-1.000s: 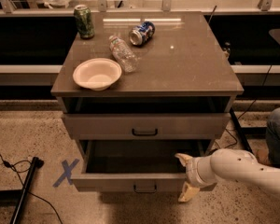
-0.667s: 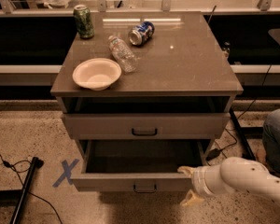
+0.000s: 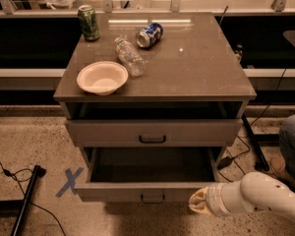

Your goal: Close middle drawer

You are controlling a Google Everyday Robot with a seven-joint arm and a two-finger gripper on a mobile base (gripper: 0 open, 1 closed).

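The middle drawer (image 3: pixel 152 191) is pulled far out of the grey cabinet and its inside looks empty. Its low front carries a small black bar handle (image 3: pixel 152 198) at the centre. The taller-fronted top drawer (image 3: pixel 152 132) above it sits nearly shut. The lowest drawer is hidden under the open one. My gripper (image 3: pixel 198 203), on a white arm (image 3: pixel 260 198) coming in from the right, is at the right end of the middle drawer's front, just below its top edge. Whether it touches the front I cannot tell.
On the cabinet top (image 3: pixel 196 68) stand a white bowl (image 3: pixel 102 77), a lying plastic bottle (image 3: pixel 129 57), a lying blue can (image 3: pixel 149 35) and an upright green can (image 3: pixel 89 22). A blue tape X (image 3: pixel 69 182) and a black pole (image 3: pixel 25 200) are on the floor at left. A person's leg (image 3: pixel 291 146) is at right.
My gripper and arm have moved down and out, from beside the drawer's right side to the right end of its front. The drawer stays about as far open.
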